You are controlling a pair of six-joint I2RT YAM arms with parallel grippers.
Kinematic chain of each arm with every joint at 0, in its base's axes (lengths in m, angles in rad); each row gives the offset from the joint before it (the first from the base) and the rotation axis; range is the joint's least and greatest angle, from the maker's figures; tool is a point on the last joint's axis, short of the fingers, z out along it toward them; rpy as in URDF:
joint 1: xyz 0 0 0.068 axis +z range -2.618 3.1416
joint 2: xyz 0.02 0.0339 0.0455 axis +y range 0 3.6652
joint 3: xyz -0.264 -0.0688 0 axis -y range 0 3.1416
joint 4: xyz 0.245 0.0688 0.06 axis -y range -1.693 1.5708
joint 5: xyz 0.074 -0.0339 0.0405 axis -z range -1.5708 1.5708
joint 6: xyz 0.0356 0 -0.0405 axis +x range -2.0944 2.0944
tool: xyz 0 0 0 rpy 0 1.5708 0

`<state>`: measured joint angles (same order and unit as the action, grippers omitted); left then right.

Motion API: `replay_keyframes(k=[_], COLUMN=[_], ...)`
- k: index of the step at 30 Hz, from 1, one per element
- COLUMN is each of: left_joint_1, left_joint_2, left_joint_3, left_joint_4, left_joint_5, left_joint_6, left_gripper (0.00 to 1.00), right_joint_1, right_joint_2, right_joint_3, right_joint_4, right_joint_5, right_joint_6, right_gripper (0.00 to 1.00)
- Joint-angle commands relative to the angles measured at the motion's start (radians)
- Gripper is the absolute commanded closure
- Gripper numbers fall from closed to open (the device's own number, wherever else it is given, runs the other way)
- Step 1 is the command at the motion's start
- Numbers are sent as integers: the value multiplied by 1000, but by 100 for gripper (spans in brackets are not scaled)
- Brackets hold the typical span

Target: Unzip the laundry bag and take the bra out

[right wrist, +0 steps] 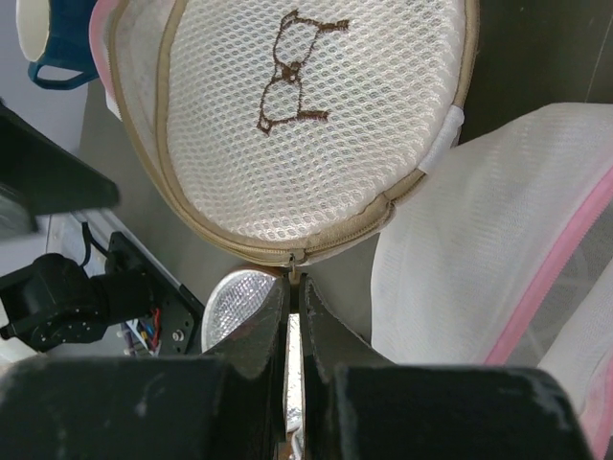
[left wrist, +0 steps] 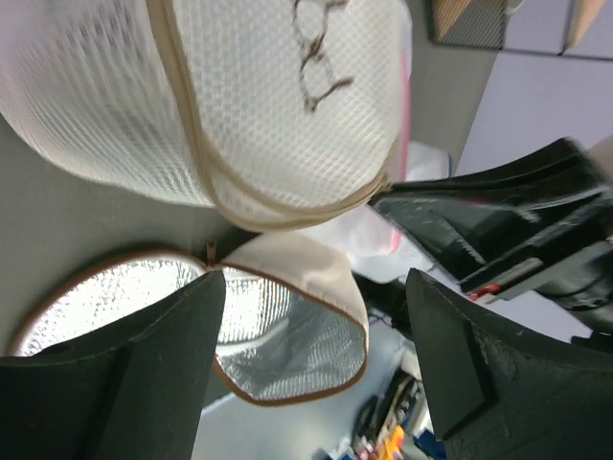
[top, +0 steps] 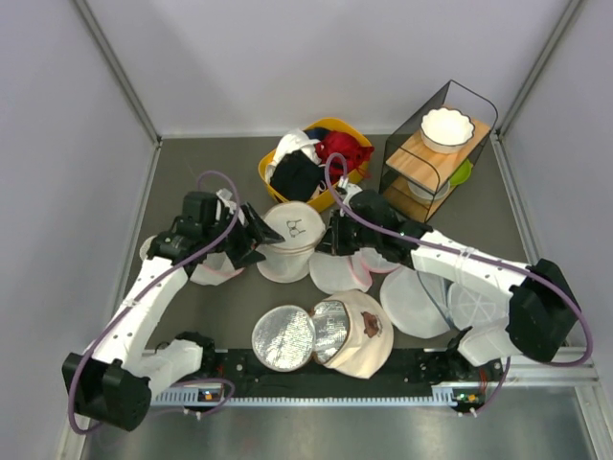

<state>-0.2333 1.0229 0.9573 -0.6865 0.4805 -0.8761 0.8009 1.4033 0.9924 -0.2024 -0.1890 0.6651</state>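
Observation:
The laundry bag (top: 292,235) is a round cream mesh drum with a dark glasses-like mark on its flat face, and its zip is closed. It fills the top of the right wrist view (right wrist: 297,125) and of the left wrist view (left wrist: 249,105). My right gripper (top: 332,240) is at the bag's right side. In its wrist view the right gripper (right wrist: 295,287) is shut on the small metal zip pull (right wrist: 293,259) at the bag's rim. My left gripper (top: 257,237) is open beside the bag's left side, and in its wrist view (left wrist: 311,345) it is empty. The bra is hidden.
A yellow basket (top: 330,127) of red, white and black garments stands behind the bag. A wire shelf (top: 436,153) with a white bowl is at the back right. Pink-trimmed mesh bags (top: 340,273) and flat white mesh discs (top: 417,302) lie right. An open silver-lined round bag (top: 326,331) lies in front.

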Motion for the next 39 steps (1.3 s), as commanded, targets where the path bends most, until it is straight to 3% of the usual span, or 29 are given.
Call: replay_keyframes(k=[1,6,12,16,17,18,29,37,39], left_joint_1=[-83,-112,-115,-115,-113,-109,63,63,57], left_joint_2=[6,86,167,194,197,192,62,83,69], left_joint_3=[-84,-95,-80,-74,-65,-57,9,-15,-49], left_joint_4=[132,229,304,315,317,296,148,163,189], left_joint_5=[-16,-48,-49,-28,-25,-25,-59,49,63], left_joint_6=[-138,-175,-193,-176,-170,-161,-4,26,31], left_gripper=[19,20,33,63,96,100,100,100,100], right_joint_1=[21,30,29,31,31,31,17,17,17], right_joint_2=[22,22,0,-24,-30,-41,-113,-89,-101], right_joint_3=[71,87,71,43,37,31,-66,-25,-18], right_joint_4=[18,3,-14,-18,-17,-20,-45,-37,-38], right_joint_5=[13,10,19,34,37,45,117,102,120], right_joint_6=[2,-15,-28,-30,-33,-38,-62,-67,-68], right_gripper=[100,100,100,100,100,100,100,100,59])
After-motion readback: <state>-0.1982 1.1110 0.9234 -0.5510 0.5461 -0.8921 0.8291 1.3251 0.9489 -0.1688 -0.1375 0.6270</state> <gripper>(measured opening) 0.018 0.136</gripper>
